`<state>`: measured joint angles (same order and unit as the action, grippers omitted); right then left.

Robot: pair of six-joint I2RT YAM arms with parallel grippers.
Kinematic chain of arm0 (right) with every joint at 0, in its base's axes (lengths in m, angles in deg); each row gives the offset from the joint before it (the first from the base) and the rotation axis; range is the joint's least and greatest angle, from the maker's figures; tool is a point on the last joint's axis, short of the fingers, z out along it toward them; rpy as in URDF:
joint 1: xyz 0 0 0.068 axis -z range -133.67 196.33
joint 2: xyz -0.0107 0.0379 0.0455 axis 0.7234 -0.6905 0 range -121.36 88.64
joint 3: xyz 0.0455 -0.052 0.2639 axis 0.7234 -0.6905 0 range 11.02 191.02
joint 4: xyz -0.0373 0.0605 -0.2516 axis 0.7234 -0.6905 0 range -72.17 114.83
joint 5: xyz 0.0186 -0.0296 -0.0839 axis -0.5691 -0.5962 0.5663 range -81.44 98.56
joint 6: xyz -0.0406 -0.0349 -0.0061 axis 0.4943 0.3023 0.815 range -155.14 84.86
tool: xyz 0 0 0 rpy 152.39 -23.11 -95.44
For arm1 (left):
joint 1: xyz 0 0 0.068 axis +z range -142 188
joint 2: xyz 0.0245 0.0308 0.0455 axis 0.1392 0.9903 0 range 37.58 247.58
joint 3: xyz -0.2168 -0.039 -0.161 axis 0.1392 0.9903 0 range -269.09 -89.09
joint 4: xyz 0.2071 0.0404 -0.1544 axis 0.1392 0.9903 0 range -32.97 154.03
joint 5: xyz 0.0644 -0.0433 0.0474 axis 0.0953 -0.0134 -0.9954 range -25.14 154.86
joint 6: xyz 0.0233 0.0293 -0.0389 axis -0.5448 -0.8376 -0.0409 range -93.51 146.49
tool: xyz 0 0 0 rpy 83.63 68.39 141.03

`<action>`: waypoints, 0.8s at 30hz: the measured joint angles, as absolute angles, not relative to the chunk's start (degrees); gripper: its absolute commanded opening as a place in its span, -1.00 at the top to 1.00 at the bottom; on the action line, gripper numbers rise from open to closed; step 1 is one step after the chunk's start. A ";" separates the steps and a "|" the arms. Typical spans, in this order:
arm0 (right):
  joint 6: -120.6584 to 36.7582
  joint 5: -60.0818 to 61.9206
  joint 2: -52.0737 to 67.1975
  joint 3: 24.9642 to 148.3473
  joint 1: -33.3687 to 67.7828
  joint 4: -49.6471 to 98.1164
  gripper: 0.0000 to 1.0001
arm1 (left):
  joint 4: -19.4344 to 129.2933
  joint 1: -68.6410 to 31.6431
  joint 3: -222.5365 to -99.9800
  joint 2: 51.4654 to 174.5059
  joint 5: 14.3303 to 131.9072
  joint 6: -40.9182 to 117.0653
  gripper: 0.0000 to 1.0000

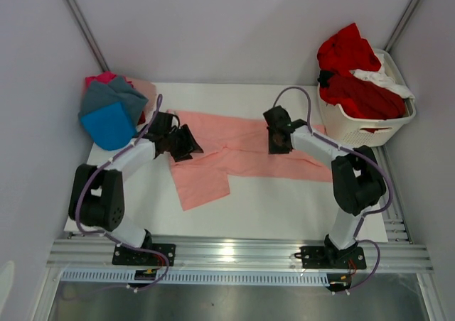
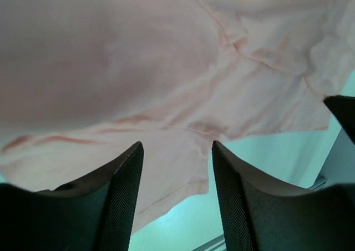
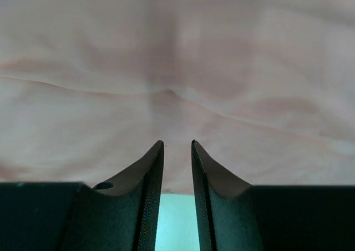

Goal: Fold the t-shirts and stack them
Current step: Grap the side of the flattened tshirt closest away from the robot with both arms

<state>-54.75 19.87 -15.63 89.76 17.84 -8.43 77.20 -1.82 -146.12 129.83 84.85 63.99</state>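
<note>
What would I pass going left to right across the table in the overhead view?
From the left: pile of folded shirts → left gripper → right gripper → white laundry basket. The salmon-pink shirt spans under both grippers, so it has no single place.

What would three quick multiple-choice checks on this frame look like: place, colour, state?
1. Where does the laundry basket stand? A far right of the table; B far left; C near edge, centre.
2. What colour is the t-shirt spread out flat? A blue; B salmon-pink; C white.
3. How is the left gripper? A open; B shut on a blue shirt; C out of view.
Key: A, top view shows it far right; B, pink cloth in all views; A, wrist view shows its jaws wide apart.
</note>
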 measured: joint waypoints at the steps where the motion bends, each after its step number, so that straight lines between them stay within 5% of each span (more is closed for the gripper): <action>1: -55.69 21.82 -14.82 86.42 17.84 -8.14 0.38 | 77.09 -3.33 -145.14 127.58 83.77 63.97 -0.18; 11: -67.28 32.94 -1.99 64.47 17.84 -7.49 0.31 | 83.05 -12.03 -134.98 106.81 70.35 64.49 -0.25; 24: -73.61 23.91 9.16 51.82 30.56 0.14 0.28 | 89.48 -16.25 -122.45 101.78 62.14 70.59 -0.24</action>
